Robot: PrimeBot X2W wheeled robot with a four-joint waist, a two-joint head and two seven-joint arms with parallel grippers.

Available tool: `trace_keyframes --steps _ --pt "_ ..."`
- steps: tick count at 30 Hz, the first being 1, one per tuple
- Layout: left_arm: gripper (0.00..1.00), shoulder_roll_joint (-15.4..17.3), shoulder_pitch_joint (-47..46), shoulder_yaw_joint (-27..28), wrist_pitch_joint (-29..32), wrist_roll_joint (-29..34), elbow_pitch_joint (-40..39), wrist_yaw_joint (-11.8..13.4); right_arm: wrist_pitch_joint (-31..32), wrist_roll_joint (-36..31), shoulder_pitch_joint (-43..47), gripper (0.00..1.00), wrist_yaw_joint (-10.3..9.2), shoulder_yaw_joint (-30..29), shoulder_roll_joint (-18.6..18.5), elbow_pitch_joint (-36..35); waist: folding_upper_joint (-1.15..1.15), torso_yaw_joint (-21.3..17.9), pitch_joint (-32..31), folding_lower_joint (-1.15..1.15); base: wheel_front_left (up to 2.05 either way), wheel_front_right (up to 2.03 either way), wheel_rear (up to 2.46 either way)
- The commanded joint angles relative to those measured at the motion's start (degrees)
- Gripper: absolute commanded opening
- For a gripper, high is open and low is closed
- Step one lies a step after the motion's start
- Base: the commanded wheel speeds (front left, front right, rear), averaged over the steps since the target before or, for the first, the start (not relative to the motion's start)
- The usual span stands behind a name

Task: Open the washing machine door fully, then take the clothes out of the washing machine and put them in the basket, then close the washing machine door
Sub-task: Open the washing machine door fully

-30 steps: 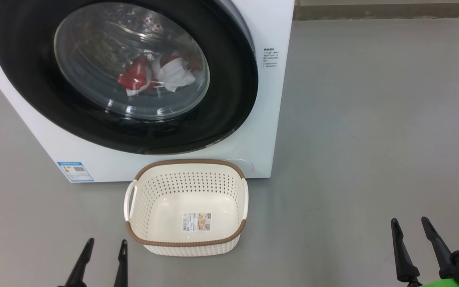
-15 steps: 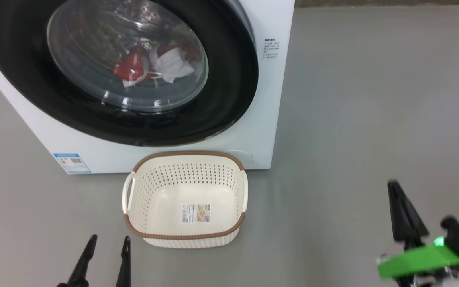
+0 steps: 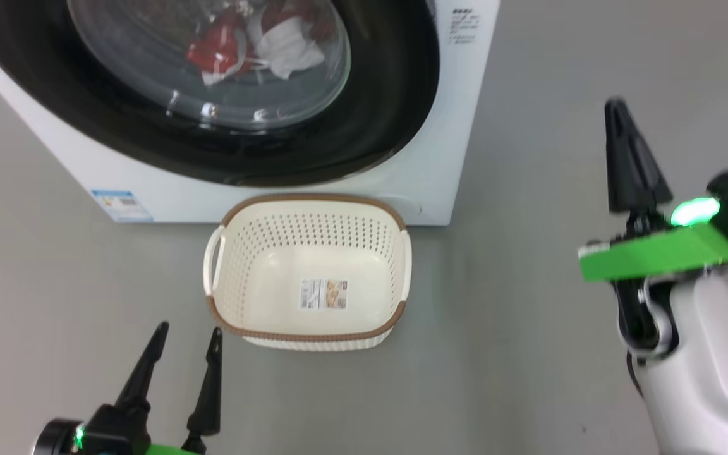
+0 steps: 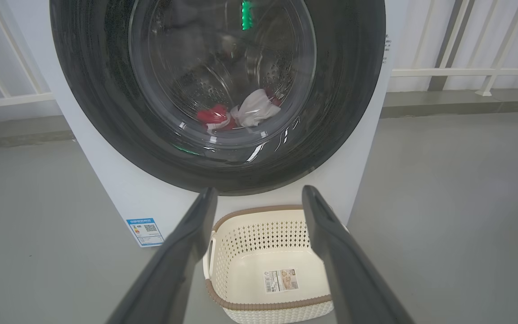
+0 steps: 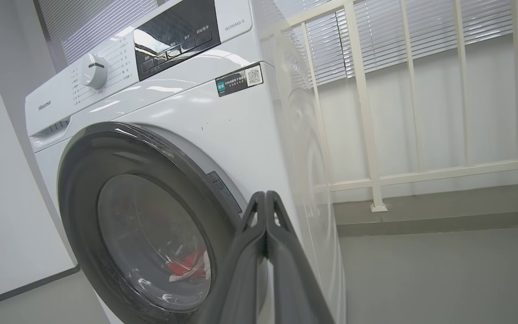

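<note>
Grey floor [image 3: 528, 95], white railing [image 5: 362, 112] behind; washing machine [image 3: 465, 145], white, front-loading, blue label [image 3: 113, 203] at its lower corner; washing machine door [image 3: 395, 95], glossy black rim, clear glass bowl, shut against the front; clothes [image 3: 256, 44], red and white, lying in the drum behind the glass; basket [image 3: 307, 333], cream with brown rim, sticker [image 3: 324, 294] on its bottom, on the floor just before the machine, below the door; left gripper [image 3: 188, 328], low, near the basket's left corner, fingers spread apart; right gripper [image 3: 617, 107], raised right of the machine, apart from it, fingers pressed together on nothing.
</note>
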Motion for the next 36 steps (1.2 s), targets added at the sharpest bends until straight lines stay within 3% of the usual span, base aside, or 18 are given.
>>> trace_keyframes --steps 1,11,16,26,36 --pt "1.00 0.27 -2.20 1.49 -0.70 0.17 -1.38 -0.37 -0.36 0.60 -2.76 0.00 0.03 1.46 0.15 -0.83 0.00 1.82 2.43 0.00 0.00 0.00 0.00" --pt "1.00 0.19 -6.81 0.25 -0.70 -0.63 -1.05 -1.22 -0.36 7.12 -17.19 0.00 0.03 6.74 -3.49 6.87 0.00 4.99 8.62 0.00 0.00 0.00 0.00" --pt "1.00 0.15 -8.95 -0.11 -0.70 -1.44 -0.90 -1.42 0.55 14.75 -24.02 0.00 0.03 11.21 -6.01 11.30 0.00 6.16 11.63 0.00 0.00 0.00 0.00" --pt "1.00 0.14 -12.34 -0.44 -0.70 -2.78 -0.46 -1.65 13.95 35.23 -35.10 0.00 0.03 17.87 -12.16 14.16 0.00 7.40 16.29 0.00 0.00 0.00 0.00" --pt "1.00 0.13 -14.36 -1.18 -0.70 -3.55 -0.15 -1.77 26.41 50.99 -41.76 0.00 0.03 20.37 -15.04 14.94 0.00 8.13 19.12 0.00 0.00 0.00 0.00"
